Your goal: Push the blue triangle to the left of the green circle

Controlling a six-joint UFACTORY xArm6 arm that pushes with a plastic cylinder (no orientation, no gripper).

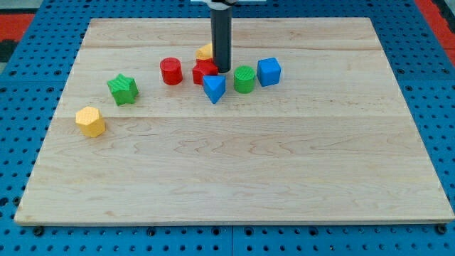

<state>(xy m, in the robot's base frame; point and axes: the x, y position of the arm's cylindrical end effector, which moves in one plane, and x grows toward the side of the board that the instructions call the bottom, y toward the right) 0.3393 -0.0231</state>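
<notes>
There is no claw on this arm, so no open or closed state can be told; it ends in a dark rod whose lower end, my tip [222, 70], rests on the desk just above the blue triangle, between the red block and the green circle.

The desk [234, 178] is a pale wooden board lying on a blue pegboard [28, 85]. Most of the blocks sit in the half nearer the desk's top edge; the half toward the bottom edge is mostly bare.

The rod [221, 35] comes down upright from the top edge, near its middle.

The blue cube [269, 72] stands rightmost in the cluster, just beside the green circle [244, 78]. The blue triangle [214, 88] lies just to the view's left of the green circle, close to it but apart, and touches or nearly touches the red block [203, 72] above it. A red cylinder [170, 71] stands near that block, toward the left edge. A green star [123, 89] sits farther left, and a yellow hexagon [90, 121] lies nearest the left edge. A yellow block [205, 51], partly hidden behind the rod, peeks out above the red block; its shape cannot be told.
</notes>
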